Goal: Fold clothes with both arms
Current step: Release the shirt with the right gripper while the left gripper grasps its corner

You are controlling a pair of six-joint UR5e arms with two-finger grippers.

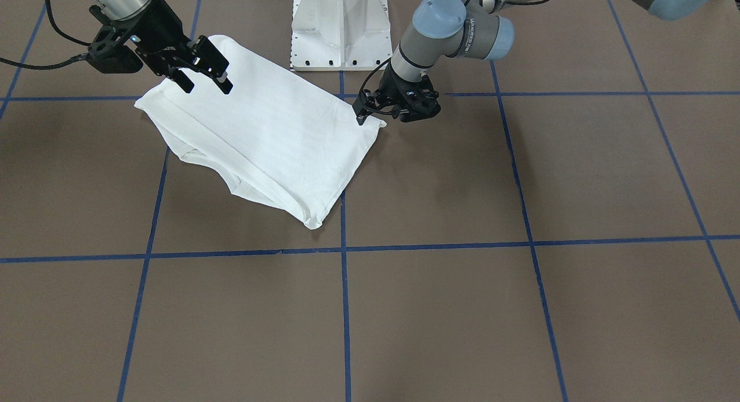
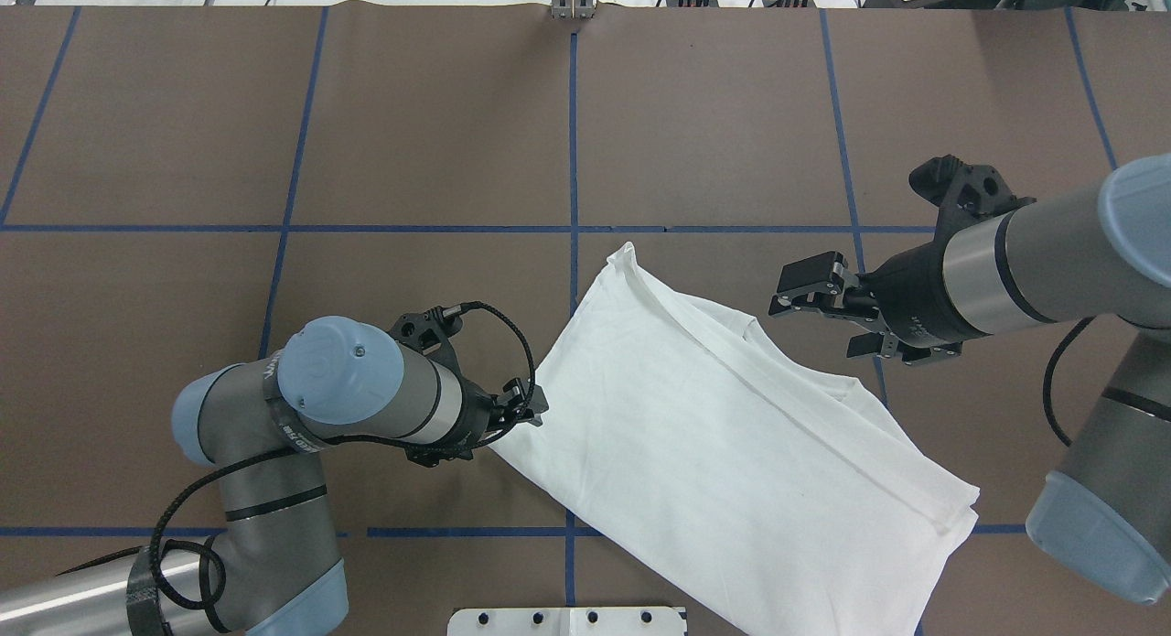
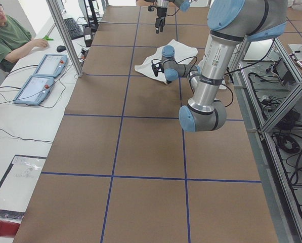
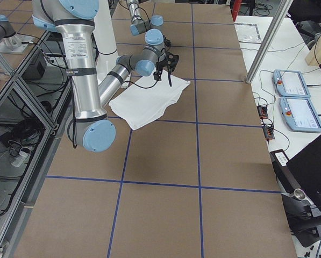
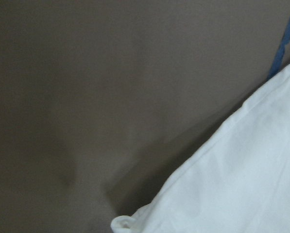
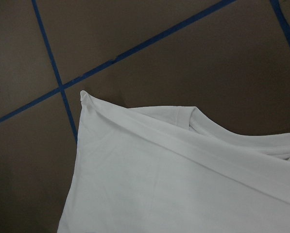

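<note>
The white shirt [image 2: 732, 462] lies folded into a slanted rectangle on the brown table, close to the robot's base; no print shows. My right gripper [image 2: 821, 318] hovers open above the shirt's far right edge, with nothing between its fingers. In the front view the right gripper [image 1: 208, 81] hangs over the shirt's [image 1: 272, 136] corner. My left gripper [image 2: 535, 409] sits low at the shirt's left corner, and its left gripper [image 1: 365, 114] fingers touch or nearly touch that corner. It does not hold the cloth. The left wrist view shows mostly brown table beside the shirt's curled corner [image 5: 123, 223].
The white pedestal base [image 1: 340, 29] stands right behind the shirt. Blue tape lines [image 2: 574, 142] grid the brown table. A seated person [image 3: 9, 35] and two teach pendants [image 3: 39, 76] are at a side desk beyond the table's far edge.
</note>
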